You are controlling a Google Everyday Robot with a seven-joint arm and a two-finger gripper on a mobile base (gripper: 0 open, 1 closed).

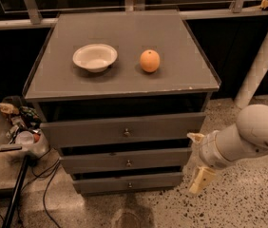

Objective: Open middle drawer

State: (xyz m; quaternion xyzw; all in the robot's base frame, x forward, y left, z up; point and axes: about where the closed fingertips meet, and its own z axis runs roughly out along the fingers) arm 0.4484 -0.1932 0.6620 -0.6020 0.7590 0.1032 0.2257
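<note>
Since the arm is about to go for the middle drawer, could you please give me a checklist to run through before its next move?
1. Middle drawer shut, its knob in plain view: ok.
2. Gripper at the knob: not ok; it hangs off the right front corner of the cabinet, touching nothing.
3. Gripper open for the knob: ok.
4. Bowl and orange back from the top's front edge: ok.
5. Drawer slides freely: cannot tell.
</note>
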